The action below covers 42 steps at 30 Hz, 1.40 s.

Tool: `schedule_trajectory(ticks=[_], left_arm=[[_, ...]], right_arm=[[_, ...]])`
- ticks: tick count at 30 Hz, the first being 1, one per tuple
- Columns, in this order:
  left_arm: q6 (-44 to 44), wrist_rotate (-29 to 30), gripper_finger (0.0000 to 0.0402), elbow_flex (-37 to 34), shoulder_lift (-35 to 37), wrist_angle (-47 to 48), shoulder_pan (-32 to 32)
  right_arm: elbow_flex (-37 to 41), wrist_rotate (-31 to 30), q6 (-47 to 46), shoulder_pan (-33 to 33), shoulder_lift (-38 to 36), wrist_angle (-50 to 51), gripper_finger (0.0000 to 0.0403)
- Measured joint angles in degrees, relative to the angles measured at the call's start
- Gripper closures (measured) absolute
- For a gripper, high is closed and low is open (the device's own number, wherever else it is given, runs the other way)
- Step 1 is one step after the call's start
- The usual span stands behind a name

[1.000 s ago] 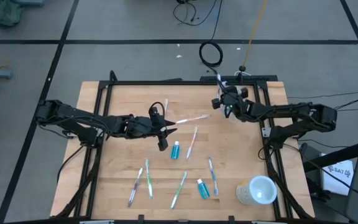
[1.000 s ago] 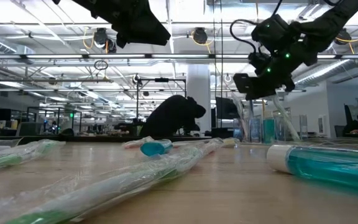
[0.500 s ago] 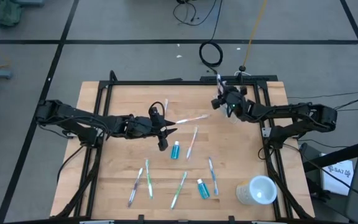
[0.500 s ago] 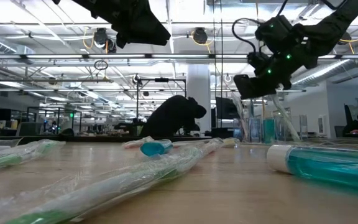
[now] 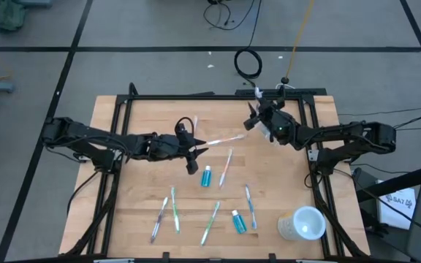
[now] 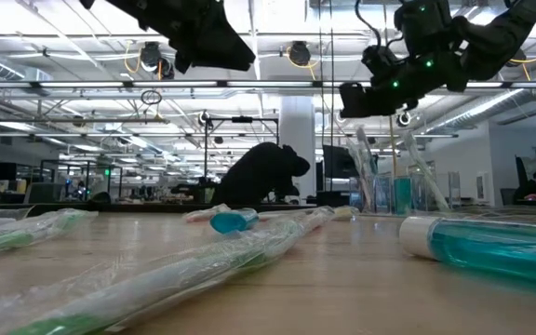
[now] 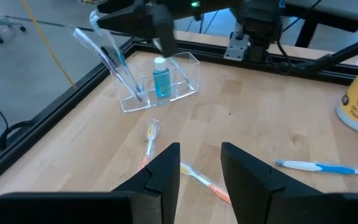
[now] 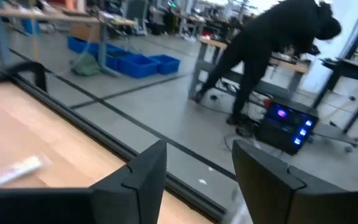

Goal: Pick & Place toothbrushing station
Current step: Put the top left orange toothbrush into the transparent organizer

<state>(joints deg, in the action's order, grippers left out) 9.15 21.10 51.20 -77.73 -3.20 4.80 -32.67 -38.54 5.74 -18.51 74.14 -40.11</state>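
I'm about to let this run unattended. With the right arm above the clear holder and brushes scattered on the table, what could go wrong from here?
1. The right tool hangs open close above the clear holder; its brushes lean outward, so a sideways move could snag them and tip it.
2. The wrapped toothbrush lies near the left tool, whose approach might push it away.
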Motion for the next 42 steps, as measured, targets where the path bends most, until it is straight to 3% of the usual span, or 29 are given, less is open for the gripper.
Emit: schedule_trajectory(ticks=[9,11,16,27,33,42], left_arm=[[0.38,0.01,0.0279,-0.02,0.00,1.17,-2.22],[1.21,0.01,0.0279,-0.02,0.00,1.69,-2.73],[5.12,0.04,0.0279,-0.02,-1.59,2.12,-4.74],[14.30,-0.39,0.0279,-0.07,-13.33,1.02,-12.02],[21.49,0.08,0.0279,-0.04,-17.40,6.12,-17.40],[24.31,0.49,0.0280,-0.04,-26.13,6.06,-21.00]], right_arm=[[0.00,24.07,-3.00,1.92,-0.01,-9.47,0.0243],[0.00,26.83,-3.74,2.56,-0.01,-10.98,0.0243],[0.00,26.80,-2.23,4.08,0.01,-11.99,0.0243],[0.00,26.68,-0.52,4.19,0.01,-11.90,0.0243],[-0.04,26.66,-0.53,4.16,0.01,-11.91,0.0243],[-0.04,26.66,-0.55,4.16,0.01,-11.90,0.0243]])
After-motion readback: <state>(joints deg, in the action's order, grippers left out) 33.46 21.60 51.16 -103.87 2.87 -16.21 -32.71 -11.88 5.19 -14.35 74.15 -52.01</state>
